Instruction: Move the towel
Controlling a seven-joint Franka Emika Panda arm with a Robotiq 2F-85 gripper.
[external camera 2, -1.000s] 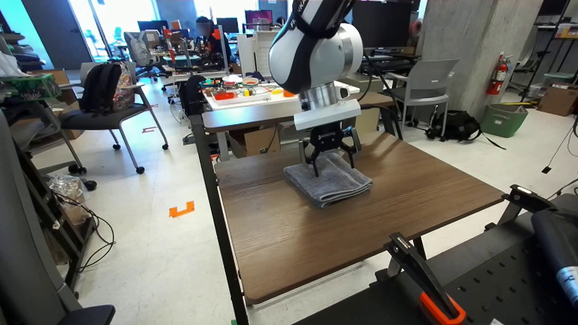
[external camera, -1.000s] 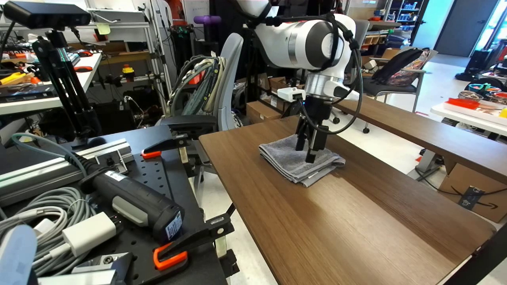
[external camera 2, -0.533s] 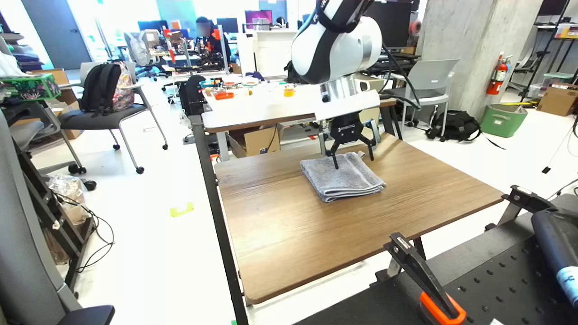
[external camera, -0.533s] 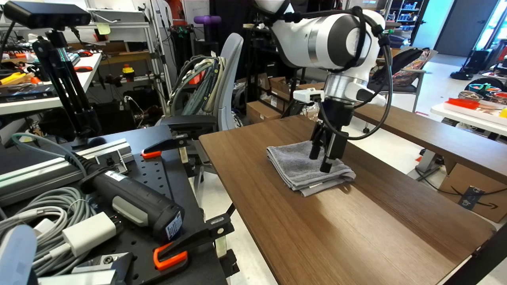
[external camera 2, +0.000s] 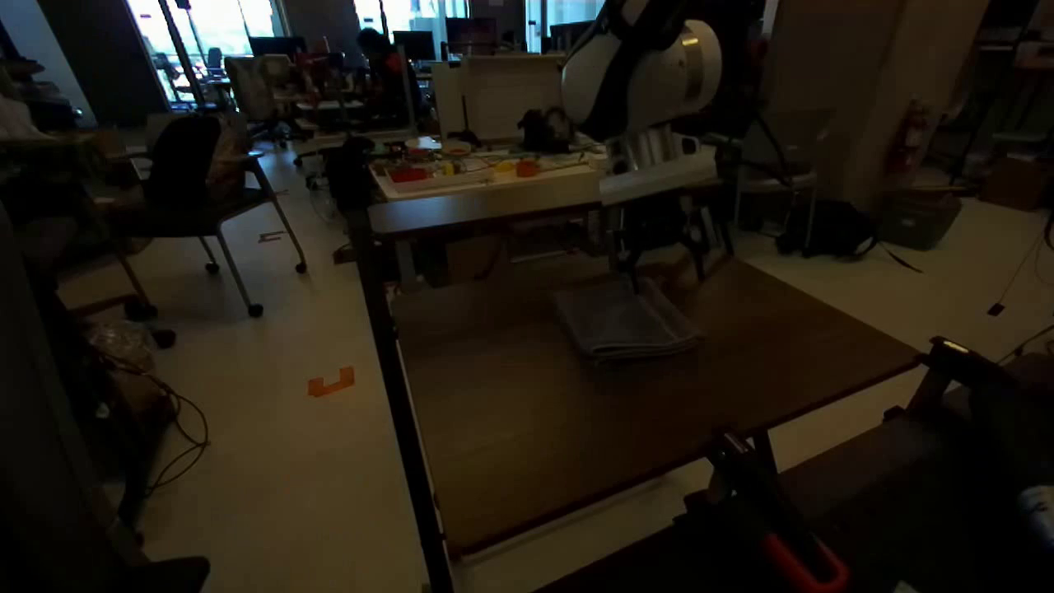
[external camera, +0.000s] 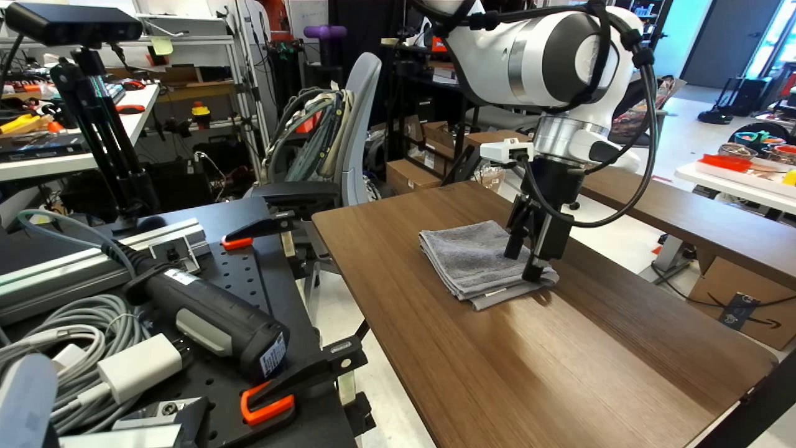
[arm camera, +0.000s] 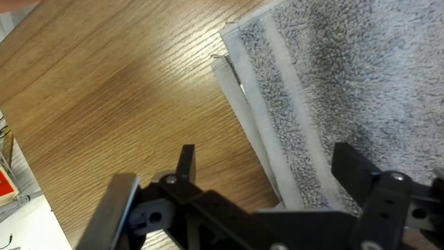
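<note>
The grey folded towel (external camera: 469, 258) lies flat on the brown table (external camera: 578, 367) in both exterior views; it is dim in an exterior view (external camera 2: 630, 325). In the wrist view the towel (arm camera: 374, 76) fills the upper right, with its pale hemmed edges running diagonally. My gripper (external camera: 523, 264) points down at the towel's far edge and also shows in an exterior view (external camera 2: 668, 282). In the wrist view the gripper (arm camera: 265, 152) is open, with nothing between its fingers held. One finger is over bare wood, the other over the towel. I cannot tell whether the fingertips touch anything.
A black pegboard bench (external camera: 239, 286) with orange clamps (external camera: 267, 407), cables and a handheld tool stands beside the table. A second brown table (external camera: 690, 218) lies behind the arm. A black post (external camera 2: 387, 346) stands at the table's end. An office chair (external camera: 354, 143) is close by.
The towel shifted right in both exterior views between one second and half a second ago, then stayed. My open gripper moved right, from over the towel to its edge. One exterior view darkened.
</note>
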